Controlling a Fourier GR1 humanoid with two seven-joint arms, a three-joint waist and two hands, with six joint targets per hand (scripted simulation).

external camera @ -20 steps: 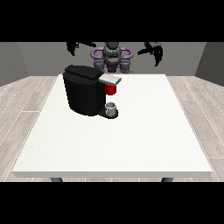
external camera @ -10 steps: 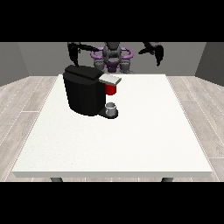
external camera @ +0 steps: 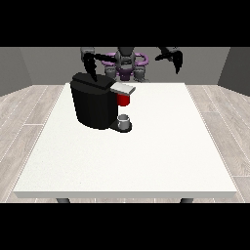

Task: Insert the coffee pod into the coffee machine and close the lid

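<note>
White table (external camera: 146,156) carries a black machine (external camera: 95,105) with a red thing at the machine (external camera: 124,100); a grey thing (external camera: 125,119) sits on its base. Both hands (external camera: 90,66) (external camera: 176,59) hover; finger state unclear.

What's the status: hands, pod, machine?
Hand at view's left above the machine, fingers pointing down. Hand at view's right raised, holding nothing. Grey thing on machine's base; can't confirm pod.
</note>
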